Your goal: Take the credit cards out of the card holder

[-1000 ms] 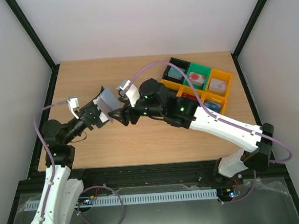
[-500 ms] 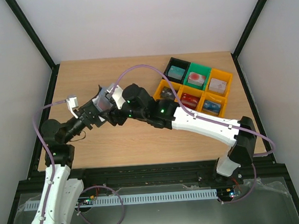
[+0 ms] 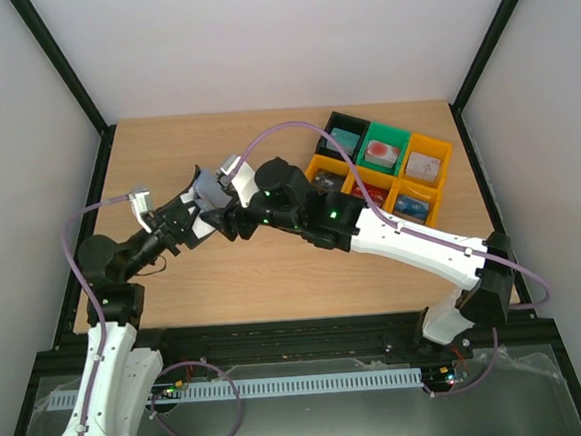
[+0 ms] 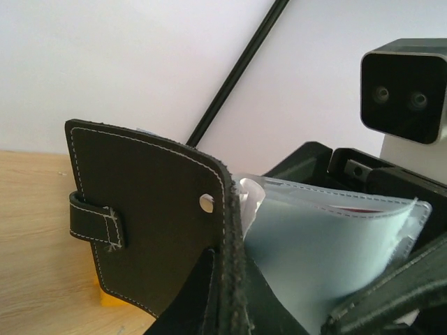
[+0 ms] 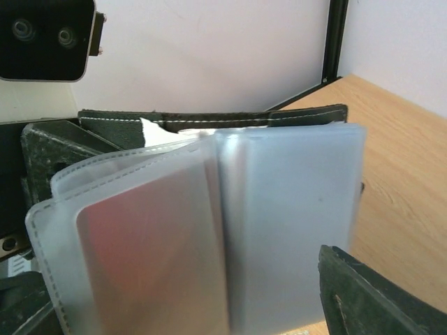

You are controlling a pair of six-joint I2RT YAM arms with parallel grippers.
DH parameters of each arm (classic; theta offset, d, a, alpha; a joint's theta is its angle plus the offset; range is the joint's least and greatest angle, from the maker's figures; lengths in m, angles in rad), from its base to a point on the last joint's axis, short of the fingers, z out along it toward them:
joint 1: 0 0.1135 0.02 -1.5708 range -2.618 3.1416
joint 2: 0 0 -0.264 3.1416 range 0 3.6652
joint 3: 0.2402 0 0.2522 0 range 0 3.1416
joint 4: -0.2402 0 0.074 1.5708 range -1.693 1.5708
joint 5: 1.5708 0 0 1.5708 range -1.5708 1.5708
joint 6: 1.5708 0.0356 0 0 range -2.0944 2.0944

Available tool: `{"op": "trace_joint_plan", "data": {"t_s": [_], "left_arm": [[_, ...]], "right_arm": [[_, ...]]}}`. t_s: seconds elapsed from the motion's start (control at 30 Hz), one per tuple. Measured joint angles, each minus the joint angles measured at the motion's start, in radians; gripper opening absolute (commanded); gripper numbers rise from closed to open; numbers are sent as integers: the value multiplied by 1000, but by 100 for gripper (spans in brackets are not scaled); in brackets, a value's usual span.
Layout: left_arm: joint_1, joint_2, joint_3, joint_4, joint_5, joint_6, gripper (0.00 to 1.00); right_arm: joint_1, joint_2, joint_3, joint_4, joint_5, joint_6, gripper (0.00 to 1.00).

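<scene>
My left gripper (image 3: 191,220) is shut on the black cover of the card holder (image 3: 209,192) and holds it open above the table. In the left wrist view the black cover (image 4: 147,223) with its side tab stands clamped between my fingers (image 4: 209,307), with blue-grey sleeves (image 4: 321,258) to the right. My right gripper (image 3: 229,218) is open right at the holder. In the right wrist view its jaws flank the clear sleeves (image 5: 286,223), and one finger (image 5: 377,300) shows at the lower right. A red credit card (image 5: 154,258) sits inside the left sleeve. I cannot make out the pale card.
Yellow, green and black bins (image 3: 382,167) holding small blocks stand at the table's back right, behind my right arm. The wooden table (image 3: 167,157) has black frame posts at its corners. Each wrist camera sees the other arm's camera head close by (image 4: 405,91).
My right arm pushed left toward the held card holder, then drew back slightly to the right. My left gripper kept its grip, and the holder tilted a little.
</scene>
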Motion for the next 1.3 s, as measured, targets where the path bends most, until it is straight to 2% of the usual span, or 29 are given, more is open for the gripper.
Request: {"op": "trace_joint_plan", "data": {"t_s": [0.3,0.5,0.9,1.23,1.3], "left_arm": [[-1,-8,1,2,2,8,2],[-1,-8,2,2,2,15,2],[-1,-8,2,1,1,16,2],[-1,-8,3,0,1,23,2],[-1,-9,3,0,2,27,2]], "right_arm": [[-18,-50,-21,-5,-50,-18,84],[-18,-57,-21,-6,-97,-19,82],[-18,-65,-21,-6,-65,-14,80],[-18,-64,-21,-10,55,12,64],[-18,-63,-21,-12,78,14,57]]}}
